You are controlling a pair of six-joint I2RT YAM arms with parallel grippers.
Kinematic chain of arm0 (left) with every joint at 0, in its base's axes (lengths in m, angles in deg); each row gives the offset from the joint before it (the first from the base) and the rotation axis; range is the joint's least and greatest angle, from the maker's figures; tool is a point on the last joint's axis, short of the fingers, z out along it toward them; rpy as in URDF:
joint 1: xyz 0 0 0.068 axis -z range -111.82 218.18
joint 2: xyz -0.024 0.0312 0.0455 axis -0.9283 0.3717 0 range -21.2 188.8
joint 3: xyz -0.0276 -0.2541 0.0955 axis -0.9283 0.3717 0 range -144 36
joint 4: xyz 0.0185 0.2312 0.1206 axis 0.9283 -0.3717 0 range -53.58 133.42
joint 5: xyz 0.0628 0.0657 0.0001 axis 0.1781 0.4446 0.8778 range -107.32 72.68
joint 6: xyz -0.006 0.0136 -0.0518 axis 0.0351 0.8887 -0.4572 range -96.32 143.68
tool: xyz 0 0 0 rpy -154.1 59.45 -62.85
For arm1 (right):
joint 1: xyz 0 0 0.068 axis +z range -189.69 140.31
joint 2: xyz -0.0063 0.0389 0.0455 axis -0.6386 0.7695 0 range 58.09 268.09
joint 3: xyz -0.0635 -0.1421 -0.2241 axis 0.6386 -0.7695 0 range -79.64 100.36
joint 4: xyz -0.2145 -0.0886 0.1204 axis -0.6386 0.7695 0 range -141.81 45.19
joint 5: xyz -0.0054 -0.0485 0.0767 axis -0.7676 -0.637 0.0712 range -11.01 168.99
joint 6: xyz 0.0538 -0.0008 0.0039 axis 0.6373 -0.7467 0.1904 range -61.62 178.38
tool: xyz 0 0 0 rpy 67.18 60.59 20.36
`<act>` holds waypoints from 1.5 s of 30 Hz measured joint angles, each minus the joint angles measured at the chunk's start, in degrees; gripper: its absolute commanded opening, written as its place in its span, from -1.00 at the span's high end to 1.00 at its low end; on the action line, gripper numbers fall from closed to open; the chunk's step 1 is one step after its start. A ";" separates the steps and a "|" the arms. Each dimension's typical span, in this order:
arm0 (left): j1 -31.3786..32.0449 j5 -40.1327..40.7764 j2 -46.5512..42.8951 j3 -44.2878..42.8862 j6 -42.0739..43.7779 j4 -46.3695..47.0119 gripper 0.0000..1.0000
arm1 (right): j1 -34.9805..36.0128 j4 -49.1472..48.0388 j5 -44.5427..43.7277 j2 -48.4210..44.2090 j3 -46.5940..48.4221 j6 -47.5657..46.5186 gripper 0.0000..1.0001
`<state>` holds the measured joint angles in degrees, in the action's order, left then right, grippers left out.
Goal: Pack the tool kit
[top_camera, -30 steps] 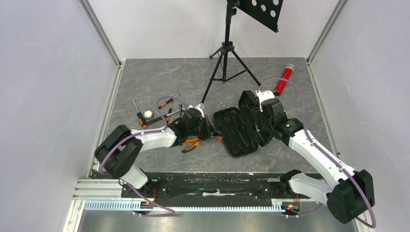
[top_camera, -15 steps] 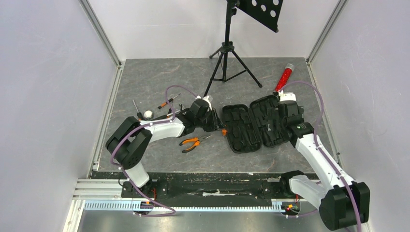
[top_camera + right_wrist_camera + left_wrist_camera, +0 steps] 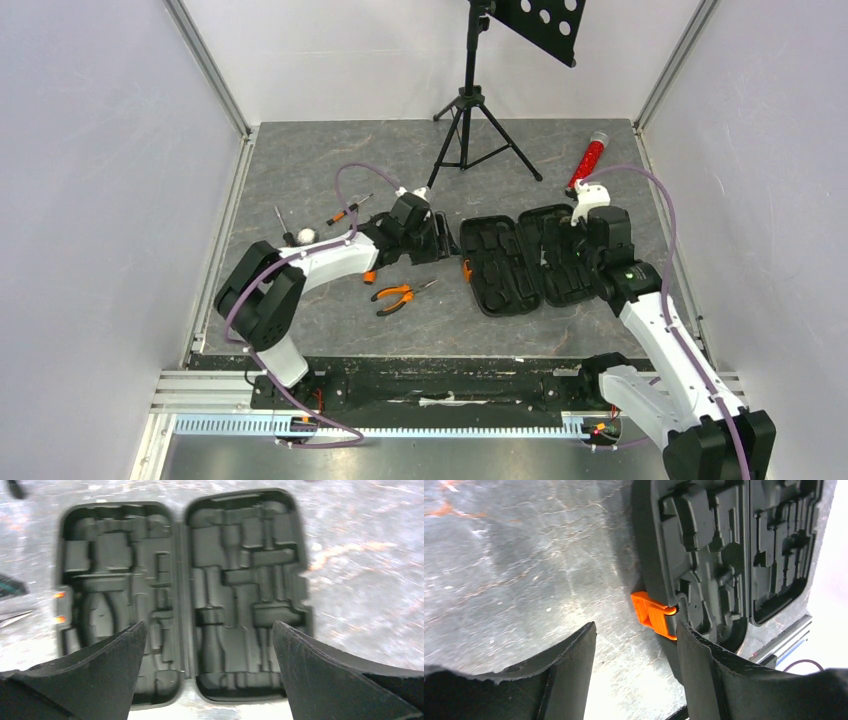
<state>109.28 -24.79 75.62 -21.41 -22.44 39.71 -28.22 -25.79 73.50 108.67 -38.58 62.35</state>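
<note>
Left pincer (image 3: 636,645): jaws wide, empty, just left of the small orange plastic latch (image 3: 654,615).
Right pincer (image 3: 207,650): wide, empty, above the case's right half.
Black plastic clamshell case (image 3: 525,260): lay open flat, right of tabletop centre; moulded recesses all empty.
Orange-handled pliers (image 3: 400,293): lay loose toward the near edge, long axis roughly along it; Left pincer the nearer.
Slim orange-and-black screwdrivers (image 3: 348,210): toward the left edge.

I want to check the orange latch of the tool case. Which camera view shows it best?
The left wrist view: the orange latch is large and sharp on the rim of the tool case. The top external view shows only a small orange speck; the right wrist view, only blurred orange spots.
</note>
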 measured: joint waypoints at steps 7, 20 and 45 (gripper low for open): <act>-0.50 2.01 -8.26 0.00 1.01 -5.38 -0.09 | 1.40 -5.66 11.28 1.01 -4.09 2.49 -0.92; 9.53 -1.46 -3.39 -4.17 -0.35 -1.75 0.37 | 1.27 -11.47 11.34 6.71 -10.69 5.53 -0.91; 3.34 -2.86 7.80 -7.04 0.63 -3.82 -0.03 | -2.03 -17.79 13.53 11.74 -14.69 8.63 -0.96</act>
<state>112.62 -27.65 83.42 -28.45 -21.81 35.89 -30.26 -43.58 87.03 120.41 -53.27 70.98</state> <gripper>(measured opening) 0.433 0.979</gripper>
